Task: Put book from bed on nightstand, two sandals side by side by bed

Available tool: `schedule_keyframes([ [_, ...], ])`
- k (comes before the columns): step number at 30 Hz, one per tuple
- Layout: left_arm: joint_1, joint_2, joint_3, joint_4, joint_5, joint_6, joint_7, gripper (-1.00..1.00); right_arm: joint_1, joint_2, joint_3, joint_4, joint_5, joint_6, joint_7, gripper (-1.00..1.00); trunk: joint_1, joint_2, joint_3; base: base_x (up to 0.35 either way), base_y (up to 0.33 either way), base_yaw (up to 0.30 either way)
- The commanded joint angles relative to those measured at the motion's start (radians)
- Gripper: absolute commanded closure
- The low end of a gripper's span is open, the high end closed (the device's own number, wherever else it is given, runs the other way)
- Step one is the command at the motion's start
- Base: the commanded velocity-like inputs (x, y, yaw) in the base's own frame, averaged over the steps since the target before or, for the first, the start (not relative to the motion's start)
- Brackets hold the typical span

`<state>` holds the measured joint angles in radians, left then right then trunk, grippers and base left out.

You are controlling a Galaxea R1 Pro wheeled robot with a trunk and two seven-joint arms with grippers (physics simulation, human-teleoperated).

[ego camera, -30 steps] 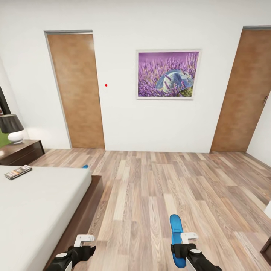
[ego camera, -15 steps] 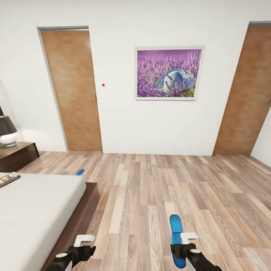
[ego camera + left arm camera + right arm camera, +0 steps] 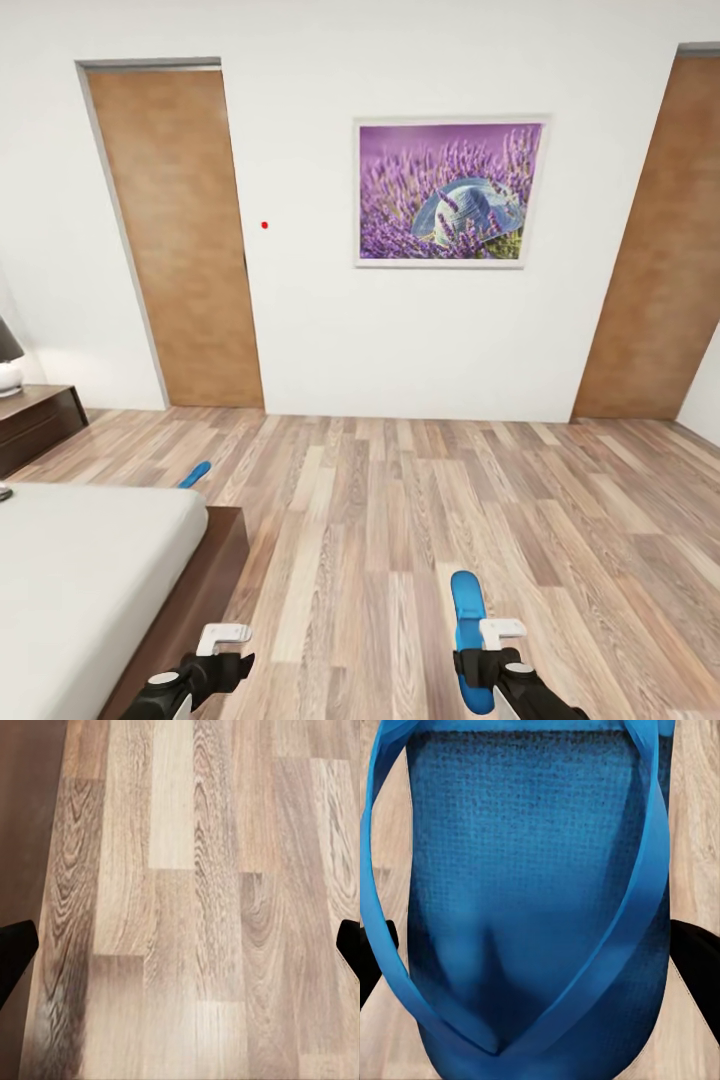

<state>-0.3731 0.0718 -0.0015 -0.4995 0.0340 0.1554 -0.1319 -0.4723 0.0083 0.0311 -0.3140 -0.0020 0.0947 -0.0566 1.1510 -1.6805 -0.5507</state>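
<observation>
Your right gripper (image 3: 478,655) is clamping a blue sandal (image 3: 467,630) low over the plank floor (image 3: 420,520) exactly as a second ago, its textured sole and straps (image 3: 532,907) crowding the right wrist view, while your left gripper (image 3: 222,652) is hanging spread wide with nothing in it, dark fingertips (image 3: 15,952) at the edges of the left wrist view. You are moving forward, so the bed (image 3: 90,570) and nightstand (image 3: 35,425) are sliding off at the left, and the book that lay on the mattress is now almost out of frame. The second sandal (image 3: 195,473) is peeking from behind the bed's far corner, mostly in view, and the lamp (image 3: 8,360) is cut off by the picture edge.
</observation>
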Motion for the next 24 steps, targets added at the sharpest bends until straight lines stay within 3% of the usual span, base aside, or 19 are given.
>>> schedule_keyframes([
  [1,0.000,0.000,0.000,-0.002,0.004,0.006,-0.003,-1.00,0.000,0.000,0.004,-0.002,0.000,0.007,-0.005,1.00,0.001,0.000,-0.001,0.347,-0.093,0.000],
  [24,0.000,0.000,0.000,-0.002,0.004,0.007,-0.003,-1.00,0.000,-0.001,0.004,-0.001,0.000,0.007,-0.005,1.00,0.001,0.000,-0.001,0.347,-0.094,0.000],
])
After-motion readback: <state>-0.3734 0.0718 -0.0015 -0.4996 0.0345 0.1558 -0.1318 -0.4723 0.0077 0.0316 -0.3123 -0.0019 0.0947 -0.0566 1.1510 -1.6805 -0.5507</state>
